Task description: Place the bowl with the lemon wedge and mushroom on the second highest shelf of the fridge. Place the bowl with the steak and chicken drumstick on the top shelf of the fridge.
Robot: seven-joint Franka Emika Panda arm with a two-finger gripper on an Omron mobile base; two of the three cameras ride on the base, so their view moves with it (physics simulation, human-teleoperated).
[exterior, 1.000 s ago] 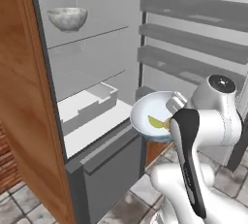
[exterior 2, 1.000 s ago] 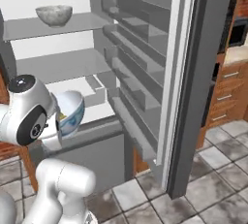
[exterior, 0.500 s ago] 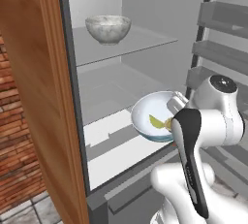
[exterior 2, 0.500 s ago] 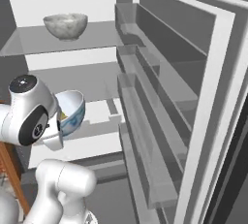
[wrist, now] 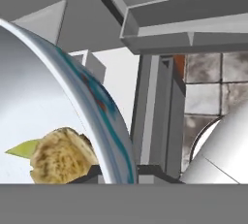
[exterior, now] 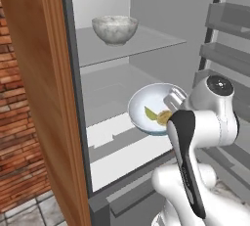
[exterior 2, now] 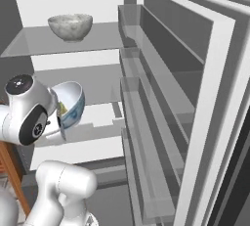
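A white bowl (exterior: 151, 103) with a blue pattern outside holds a green lemon wedge (exterior: 149, 114) and a tan mushroom (exterior: 163, 118). It hangs tilted in front of the open fridge, level with the second shelf (exterior: 114, 84). My gripper (exterior: 174, 101) is shut on its right rim. The hand view shows the bowl's rim (wrist: 99, 104), the mushroom (wrist: 60, 157) and the lemon wedge (wrist: 20, 148) close up, with my gripper (wrist: 121, 173) on the rim. A grey marbled bowl (exterior: 115, 28) (exterior 2: 71, 26) stands on the top shelf; its contents are hidden.
A wooden cabinet side (exterior: 29, 98) stands close on the left, with a brick wall (exterior: 17, 161) beyond it. The open fridge door with its racks (exterior 2: 161, 102) stands on the right. A white tray (exterior: 114, 131) lies on the lower shelf.
The base has driven closer to the fridge, so the shelves loom larger in both base views. The bowl stays in my shut gripper, raised a little and tilted differently.
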